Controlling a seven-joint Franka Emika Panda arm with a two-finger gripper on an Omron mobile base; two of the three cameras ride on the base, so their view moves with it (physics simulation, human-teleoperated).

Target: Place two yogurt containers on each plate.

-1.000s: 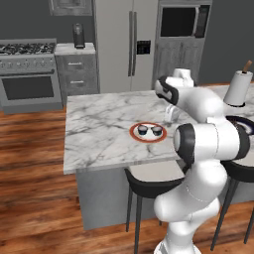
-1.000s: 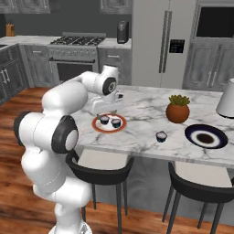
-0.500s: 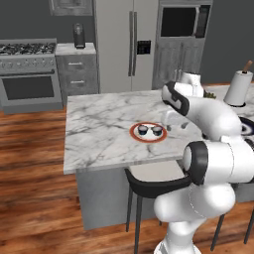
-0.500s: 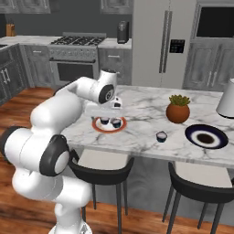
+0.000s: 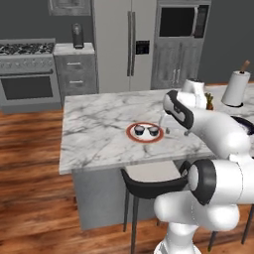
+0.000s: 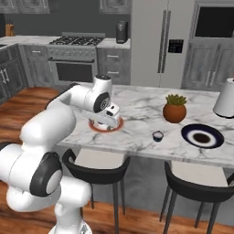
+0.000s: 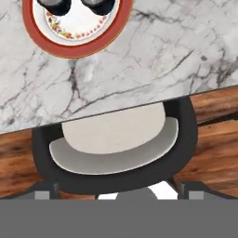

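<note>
The orange-red-rimmed plate (image 5: 145, 132) lies on the marble island and carries two yogurt containers (image 5: 139, 130) (image 5: 153, 131) side by side. In the hand view that plate (image 7: 69, 49) sits at the top edge with both containers (image 7: 53, 5) (image 7: 100, 4) on it. My gripper (image 5: 166, 128) hangs just right of the plate, open and holding nothing. From the right, the gripper (image 6: 111, 122) covers part of the plate (image 6: 93, 127). A third yogurt container (image 6: 157, 135) stands alone on the counter. The navy-rimmed plate (image 6: 202, 137) lies farther right with a dark round shape at its centre.
A terracotta pot with a green plant (image 6: 175, 109) stands behind the lone container. A white paper-towel roll (image 5: 235, 88) is at the island's far right. Dark stools (image 7: 116, 144) (image 6: 196, 180) sit under the counter's near edge. My own arm crosses the island's right half.
My hand has moved from above the orange-rimmed plate down toward the counter's near edge, and the elbow has swung right. Both containers stay on the plate.
</note>
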